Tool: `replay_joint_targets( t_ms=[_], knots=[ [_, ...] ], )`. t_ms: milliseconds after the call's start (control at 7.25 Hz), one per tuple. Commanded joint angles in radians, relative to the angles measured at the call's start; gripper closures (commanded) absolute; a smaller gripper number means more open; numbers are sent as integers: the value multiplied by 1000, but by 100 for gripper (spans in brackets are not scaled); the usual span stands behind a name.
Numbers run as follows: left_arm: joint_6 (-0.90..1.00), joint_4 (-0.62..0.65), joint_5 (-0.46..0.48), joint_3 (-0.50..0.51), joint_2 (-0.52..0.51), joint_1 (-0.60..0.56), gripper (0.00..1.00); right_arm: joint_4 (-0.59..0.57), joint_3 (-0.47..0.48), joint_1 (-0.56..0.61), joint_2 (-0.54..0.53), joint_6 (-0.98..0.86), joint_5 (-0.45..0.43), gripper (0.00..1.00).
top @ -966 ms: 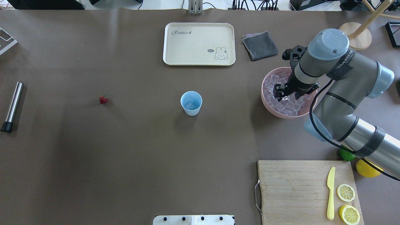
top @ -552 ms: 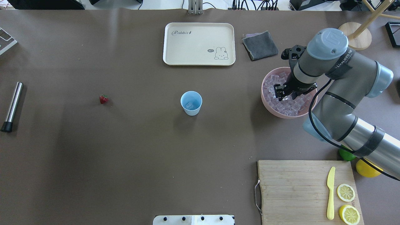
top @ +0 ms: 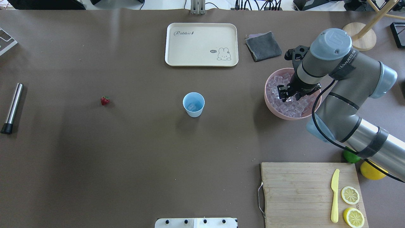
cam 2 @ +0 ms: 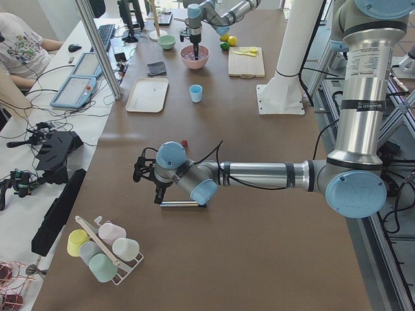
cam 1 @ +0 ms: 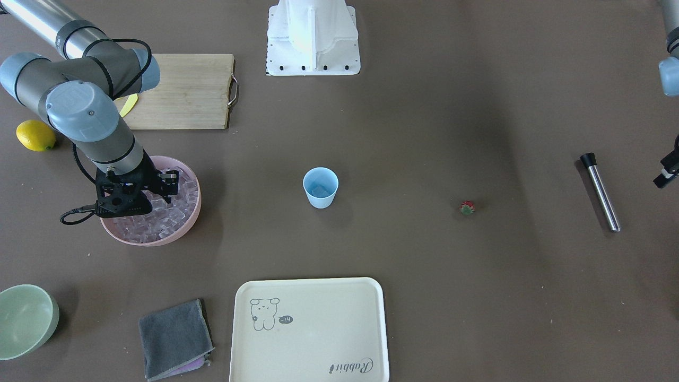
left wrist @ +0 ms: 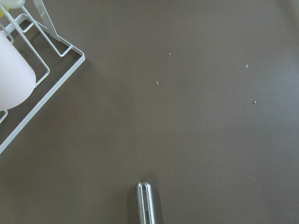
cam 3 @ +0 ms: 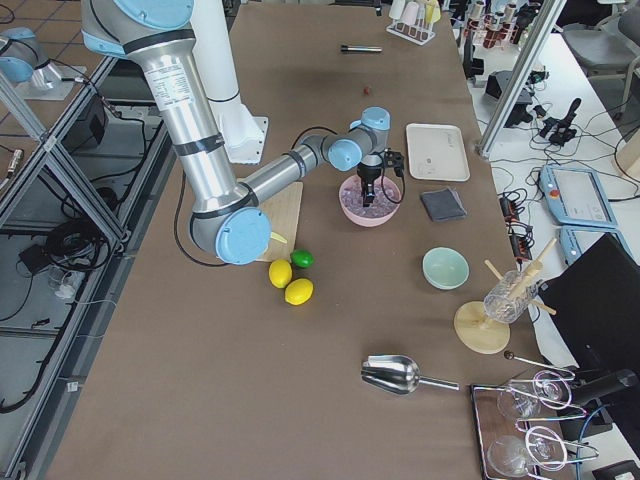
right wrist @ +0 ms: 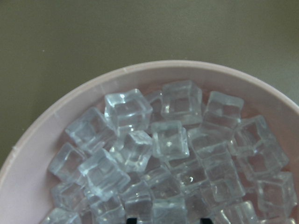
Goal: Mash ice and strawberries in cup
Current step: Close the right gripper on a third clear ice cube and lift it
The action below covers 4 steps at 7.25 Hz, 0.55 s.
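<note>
The right gripper (top: 286, 95) hangs over the ice (top: 274, 85) in the bowl (top: 272, 110), 3 o'clock from the cup (top: 193, 104); whether its tips pinch a cube, I can't tell. It should take one cube squarely and lift straight. The strawberry (top: 105, 100) lies at the cup's 9 o'clock.

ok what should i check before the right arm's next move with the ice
1. Right gripper over the ice in the pink bowl: ok.
2. Cube gripped: cannot tell; the wrist view does not settle it.
3. Cup upright, mouth clear: ok, ice shows inside.
4. Way from bowl to cup free: ok, bare table between.
5. Strawberry in cup: not ok; it lies on the table, apart.
6. Left gripper away from cup: ok, by the steel rod at the table's end.
</note>
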Motion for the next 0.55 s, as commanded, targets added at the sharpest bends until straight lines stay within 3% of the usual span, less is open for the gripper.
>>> replay_joint_targets(
  t_ms=[0, 414],
  knots=[
    [0, 0, 0, 4, -1, 1, 3, 1, -4, -1, 3, 0, 0, 46],
    [-2, -11, 0, 3, 1, -1, 3, 1, -3, -1, 5, 6, 0, 73]
  ],
)
